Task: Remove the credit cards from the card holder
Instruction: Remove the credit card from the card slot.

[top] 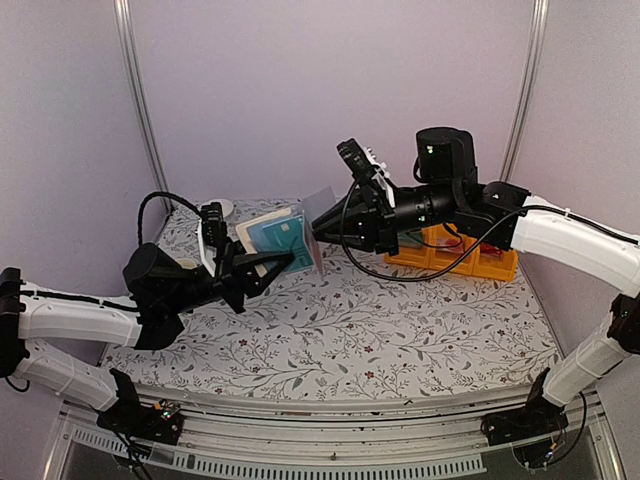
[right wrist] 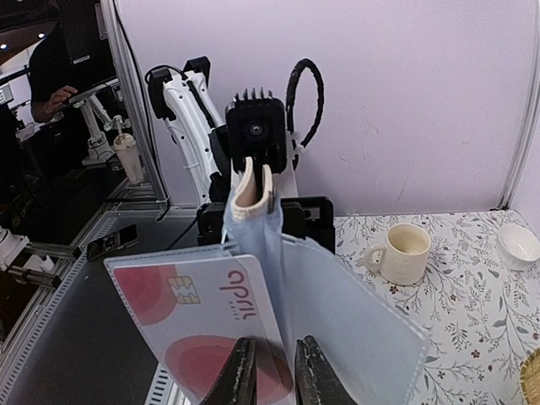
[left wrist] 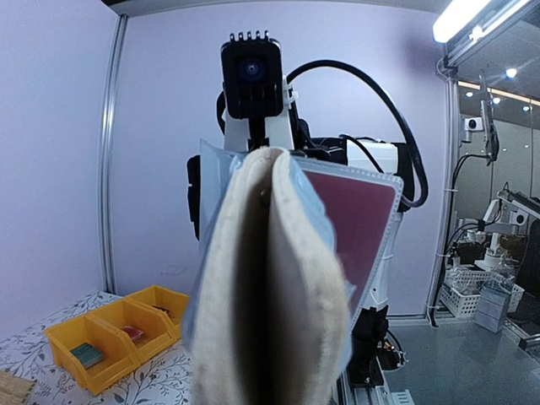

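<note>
Because a card slides out of a pocket only when the pocket itself is braced, the two arms meet in the air over the flowered worktop (top: 400,340), on the left-arm side of the yellow bins (top: 455,262) and higher than them. The bins stand under the right forearm, and the work hangs clear of them.

The card holder (top: 277,238) is held up off the worktop, near the bins but not touching. Its beige cover is folded and its clear pockets fan out toward the right arm. The left fingers (top: 262,267) are closed on the holder at the end farther from the bins, which leaves the pockets free and turned to the other arm.

In the right wrist view, a pink-and-white credit card (right wrist: 198,316) lies in the pocket on one side of the fold, with its chip and lettering showing. A pale blue leaf (right wrist: 359,325) spreads on the other side, and it cannot be told whether it carries the second card.

The right fingers (right wrist: 240,375) stand narrow, one on each side of the pockets' lower edge, with the pink card's corner just beside the nearer finger. It is not clear whether they pinch card, plastic or nothing. The step in hand seems to be getting a hold on that card to draw it out.
</note>
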Motion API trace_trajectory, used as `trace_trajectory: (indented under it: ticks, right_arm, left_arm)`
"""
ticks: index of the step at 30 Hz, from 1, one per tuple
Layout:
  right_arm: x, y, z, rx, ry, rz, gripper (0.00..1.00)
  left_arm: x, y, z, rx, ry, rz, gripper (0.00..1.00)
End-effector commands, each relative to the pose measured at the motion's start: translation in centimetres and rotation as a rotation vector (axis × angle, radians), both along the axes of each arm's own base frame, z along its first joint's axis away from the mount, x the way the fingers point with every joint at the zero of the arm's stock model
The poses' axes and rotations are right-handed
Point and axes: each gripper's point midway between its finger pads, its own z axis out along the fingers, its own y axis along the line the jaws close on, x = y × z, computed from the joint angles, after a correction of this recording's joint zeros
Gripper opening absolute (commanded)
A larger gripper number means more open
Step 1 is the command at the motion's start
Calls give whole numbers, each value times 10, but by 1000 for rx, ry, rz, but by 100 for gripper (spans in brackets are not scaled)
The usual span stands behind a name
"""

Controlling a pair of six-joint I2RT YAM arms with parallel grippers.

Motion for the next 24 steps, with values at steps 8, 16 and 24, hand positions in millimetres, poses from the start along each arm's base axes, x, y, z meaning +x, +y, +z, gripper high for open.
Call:
trace_trajectory:
  ticks: [8, 16, 24]
  right_arm:
    - [-44, 18, 4, 26, -73, 162, 23]
    - [-49, 20, 8, 27, -107, 150, 12]
    - [-63, 17, -1, 5, -73, 236, 12]
  left_arm:
    - [-2, 2, 18, -42, -51, 3, 0]
    - [27, 6, 19, -62, 22, 140, 0]
    - [39, 4, 8, -13, 50, 201, 0]
